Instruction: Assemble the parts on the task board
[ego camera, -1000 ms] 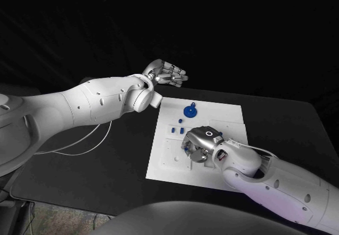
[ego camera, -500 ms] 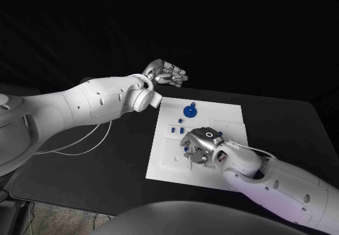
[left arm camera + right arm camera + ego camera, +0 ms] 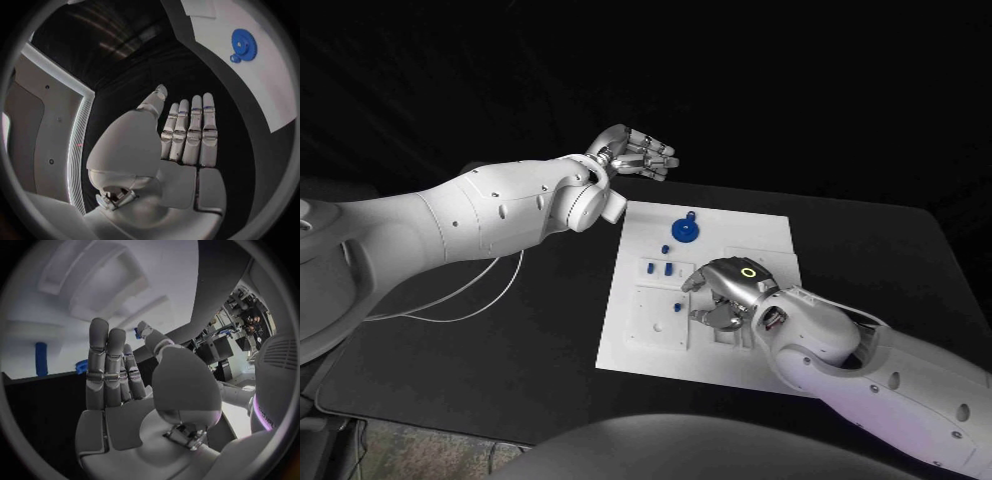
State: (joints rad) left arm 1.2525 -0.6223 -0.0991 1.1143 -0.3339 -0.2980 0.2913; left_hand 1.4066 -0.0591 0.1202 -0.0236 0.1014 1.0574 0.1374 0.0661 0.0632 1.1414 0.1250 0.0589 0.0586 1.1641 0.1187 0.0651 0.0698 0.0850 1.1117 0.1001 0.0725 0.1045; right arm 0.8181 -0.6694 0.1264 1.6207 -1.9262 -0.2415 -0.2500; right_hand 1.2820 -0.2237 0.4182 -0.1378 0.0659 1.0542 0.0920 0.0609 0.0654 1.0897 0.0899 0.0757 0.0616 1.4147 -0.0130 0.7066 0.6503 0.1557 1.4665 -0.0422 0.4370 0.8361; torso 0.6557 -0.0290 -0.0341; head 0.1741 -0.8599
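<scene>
While the left hand point(image 3: 639, 153) hangs empty with fingers straight beyond the task board's point(image 3: 733, 235) far edge, over bare black worktop point(image 3: 488, 330), the right hand point(image 3: 721, 295) lies over the board's middle; its wrist view shows nothing pinched at the parted fingertips; a blue gear point(image 3: 685, 229) sits near the far edge.

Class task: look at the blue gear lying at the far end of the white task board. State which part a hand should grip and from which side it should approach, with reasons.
Grip the blue gear by its toothed rim, coming down from above. It seems to lie flat on the task board, so only rim and top face are offered, with bare board around it. The left hand, held off the board's far corner, looks nearest.
</scene>
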